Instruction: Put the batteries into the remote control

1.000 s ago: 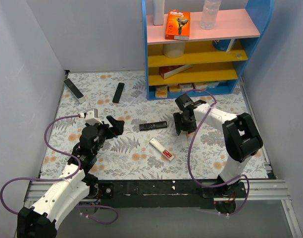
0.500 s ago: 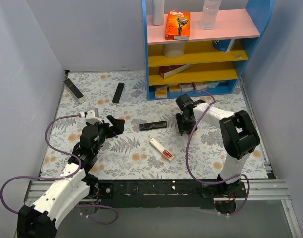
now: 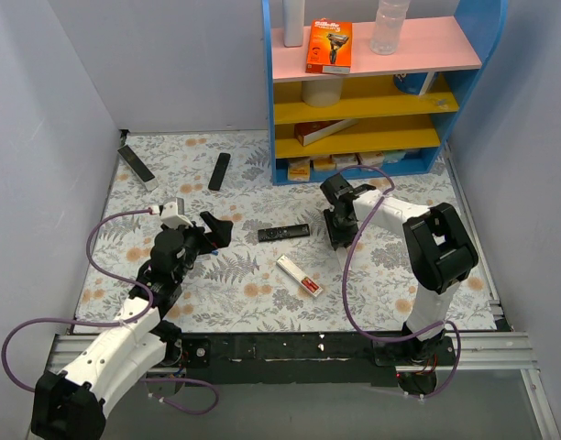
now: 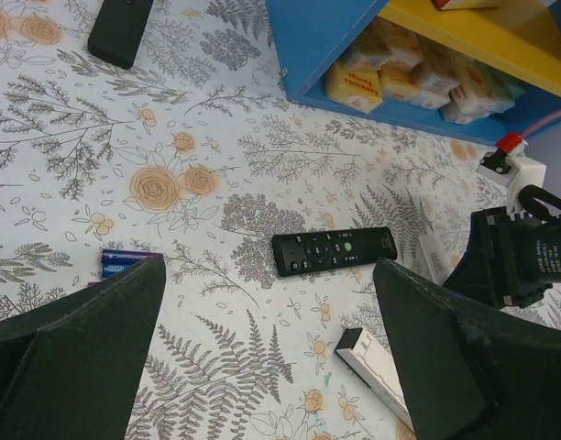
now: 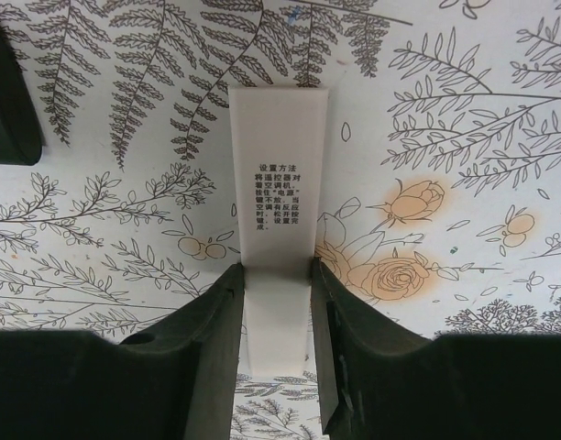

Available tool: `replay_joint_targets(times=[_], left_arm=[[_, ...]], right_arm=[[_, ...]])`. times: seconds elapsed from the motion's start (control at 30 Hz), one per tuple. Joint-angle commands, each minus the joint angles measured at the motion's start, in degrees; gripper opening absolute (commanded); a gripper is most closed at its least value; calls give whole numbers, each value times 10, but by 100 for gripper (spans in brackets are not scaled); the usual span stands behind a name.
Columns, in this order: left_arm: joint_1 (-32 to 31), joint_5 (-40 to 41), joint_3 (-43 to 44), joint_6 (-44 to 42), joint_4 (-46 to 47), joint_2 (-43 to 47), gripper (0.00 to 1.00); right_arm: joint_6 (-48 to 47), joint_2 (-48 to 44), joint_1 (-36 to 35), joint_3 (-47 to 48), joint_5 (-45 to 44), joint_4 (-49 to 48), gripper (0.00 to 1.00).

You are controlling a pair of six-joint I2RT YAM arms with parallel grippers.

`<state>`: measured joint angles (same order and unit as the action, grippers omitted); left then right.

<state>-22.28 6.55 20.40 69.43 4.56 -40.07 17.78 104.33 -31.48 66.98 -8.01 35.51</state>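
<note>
Batteries show red in the white remote control, which lies on the table between my arms, seen from above. Left wrist: my left hand gapes wide open. Right wrist: my right hand pinches the white back cover, flat on the table.

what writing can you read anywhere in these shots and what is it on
"设置方法": heading of the printed block on the white back cover, between the right gripper fingers; the smaller Chinese lines under it are too fine to quote safely.
Orange box on the top shelf: print too small to read.
Yellow packets on the bottom shelf: blurred.
Black remote: button marks too small.
</note>
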Motion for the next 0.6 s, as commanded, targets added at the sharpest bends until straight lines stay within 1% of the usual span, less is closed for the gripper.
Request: replay_joint_targets(times=[0.0, 0.1, 0.13, 0.2, 0.23, 0.33, 0.47, 0.57], left_arm=[[1, -6, 7, -11, 1, -16, 98], [1, 1, 7, -12, 2, -13, 98], [1, 0, 6, -12, 3, -11, 98], [1, 0, 5, -8, 3, -10, 98], [1, 1, 5, -6, 3, -9, 98], [1, -2, 0, -5, 7, -10, 98], [-7, 8, 18, -52, 10, -38, 98], [-6, 18, 13, -51, 21, -33, 98]], right_arm=[[-1, 47, -13, -21, -2, -12, 38], [-13, 34, -13, -31, -16, -13, 30], [-16, 30, -13, -33, -20, -11, 24], [-29, 13, -15, -33, -18, -10, 22], [-35, 2, -15, -33, -19, -11, 19], [-52, -15, -16, -26, -13, -4, 18], [-71, -35, -30, -21, -10, 3, 18], [-72, -51, -41, -16, -1, 12, 18]])
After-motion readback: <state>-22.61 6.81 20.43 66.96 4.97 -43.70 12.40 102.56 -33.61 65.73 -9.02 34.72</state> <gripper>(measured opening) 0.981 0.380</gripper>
